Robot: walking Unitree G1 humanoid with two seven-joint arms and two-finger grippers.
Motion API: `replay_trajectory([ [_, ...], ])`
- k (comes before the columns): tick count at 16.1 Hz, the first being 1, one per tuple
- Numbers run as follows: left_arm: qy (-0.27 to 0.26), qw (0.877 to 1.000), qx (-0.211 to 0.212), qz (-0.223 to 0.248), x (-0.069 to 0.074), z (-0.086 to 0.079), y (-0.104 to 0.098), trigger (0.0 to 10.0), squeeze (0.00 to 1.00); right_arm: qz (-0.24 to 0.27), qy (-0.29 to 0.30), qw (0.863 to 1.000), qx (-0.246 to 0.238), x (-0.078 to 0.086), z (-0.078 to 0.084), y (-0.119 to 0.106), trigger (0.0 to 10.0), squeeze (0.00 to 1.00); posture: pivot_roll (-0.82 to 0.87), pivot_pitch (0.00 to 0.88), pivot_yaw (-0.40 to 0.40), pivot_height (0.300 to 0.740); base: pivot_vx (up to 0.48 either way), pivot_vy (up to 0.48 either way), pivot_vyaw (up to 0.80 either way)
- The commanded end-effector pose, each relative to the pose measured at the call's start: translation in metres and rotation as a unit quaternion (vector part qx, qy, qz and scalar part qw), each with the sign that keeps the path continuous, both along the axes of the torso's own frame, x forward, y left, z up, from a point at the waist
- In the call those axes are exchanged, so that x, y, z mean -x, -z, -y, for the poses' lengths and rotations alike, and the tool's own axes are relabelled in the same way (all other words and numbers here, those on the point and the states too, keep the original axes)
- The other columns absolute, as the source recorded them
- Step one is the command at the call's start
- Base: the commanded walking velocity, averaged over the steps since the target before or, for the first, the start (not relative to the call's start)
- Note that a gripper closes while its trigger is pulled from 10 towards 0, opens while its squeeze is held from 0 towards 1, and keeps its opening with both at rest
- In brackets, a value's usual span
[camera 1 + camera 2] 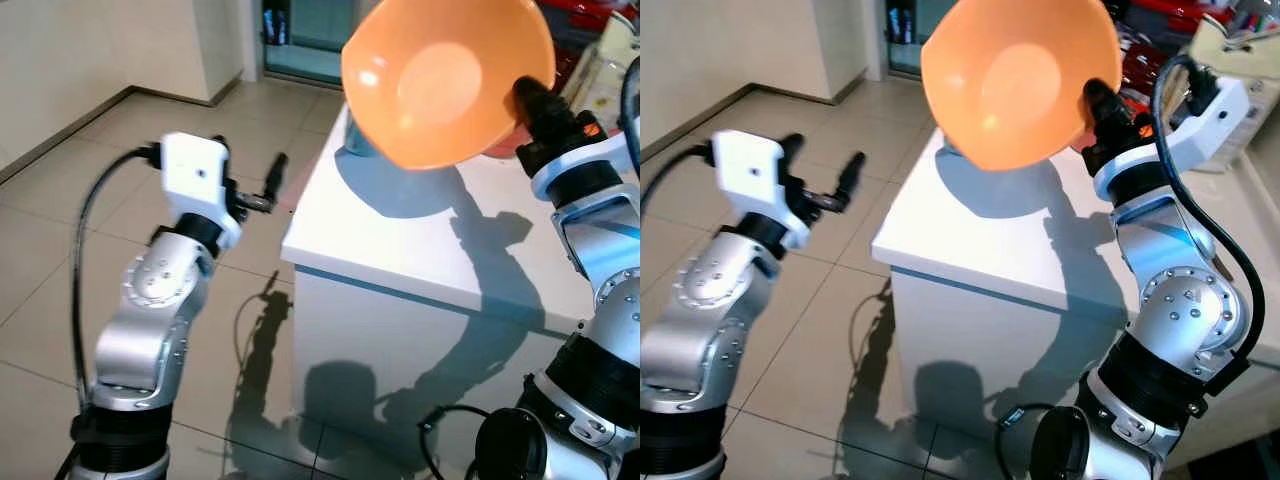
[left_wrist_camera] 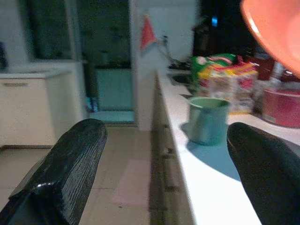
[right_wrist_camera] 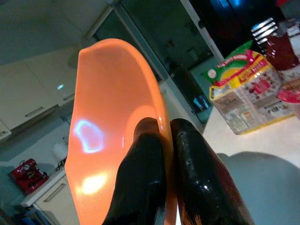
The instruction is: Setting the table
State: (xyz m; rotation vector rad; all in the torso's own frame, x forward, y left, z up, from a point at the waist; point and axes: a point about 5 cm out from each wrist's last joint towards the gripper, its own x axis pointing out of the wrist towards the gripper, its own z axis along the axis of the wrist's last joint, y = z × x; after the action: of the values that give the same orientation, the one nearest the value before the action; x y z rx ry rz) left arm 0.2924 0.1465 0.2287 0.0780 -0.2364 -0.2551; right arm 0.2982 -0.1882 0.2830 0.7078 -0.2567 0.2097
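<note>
Above the white counter (image 1: pixel 440 250), my right gripper (image 3: pixel 166 140) pinches the orange bowl (image 1: pixel 445 80) by its rim, tilted, hollow showing. My left gripper (image 1: pixel 270 185) hangs wide open beside the counter; its wrist view shows a green cup (image 2: pixel 207 119) and a red pot (image 2: pixel 281 108).

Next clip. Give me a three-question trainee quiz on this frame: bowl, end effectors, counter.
1. True or false: the right end effector pinches the rim of the orange bowl.
2. The left end effector is: A) open over the floor, holding nothing; B) shut on a cup; C) resting on the counter.
3. Fill in: the bowl is held tilted in the air above the white ____.

Key
1. True: one finger inside the rim, one outside.
2. A.
3. Counter; the green cup stands on it.
</note>
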Motion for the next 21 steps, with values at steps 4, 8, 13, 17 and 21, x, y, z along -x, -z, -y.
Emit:
replay_trajectory([
  [4, 0.021, 1.0, 0.003, -0.008, 0.001, 0.019, 0.004, 10.0, 0.0, 0.063, 0.061, 0.99, 0.106, 0.01, -0.014, -0.005, 10.0, 0.0, -0.01, 0.0, -0.062, 0.74, 0.0, 0.0, 0.0],
  [8, 0.033, 0.999, -0.002, -0.009, -0.001, 0.025, 0.003, 10.0, 0.0, 0.052, 0.074, 0.98, 0.179, 0.012, -0.025, 0.013, 10.0, 0.0, -0.01, 0.0, -0.054, 0.74, -0.242, 0.0, 0.0],
  [13, 0.052, 0.999, -0.014, -0.01, -0.004, 0.028, 0.002, 10.0, 0.0, 0.054, 0.093, 0.972, 0.211, 0.017, -0.025, 0.021, 10.0, 0.0, -0.03, 0.0, -0.013, 0.74, -0.244, 0.0, 0.0],
  [17, 0.046, 0.999, -0.013, -0.019, -0.008, 0.026, 0.005, 10.0, 0.0, 0.035, 0.122, 0.966, 0.224, 0.022, -0.022, 0.031, 10.0, 0.0, -0.05, 0.0, 0.012, 0.74, 0.0, 0.0, 0.0],
  [21, 0.029, 0.999, -0.015, -0.028, -0.009, 0.024, 0.012, 10.0, 0.0, 0.001, 0.146, 0.954, 0.262, 0.023, -0.019, 0.044, 10.0, 0.0, -0.05, 0.0, 0.019, 0.74, 0.0, -0.063, 0.0],
])
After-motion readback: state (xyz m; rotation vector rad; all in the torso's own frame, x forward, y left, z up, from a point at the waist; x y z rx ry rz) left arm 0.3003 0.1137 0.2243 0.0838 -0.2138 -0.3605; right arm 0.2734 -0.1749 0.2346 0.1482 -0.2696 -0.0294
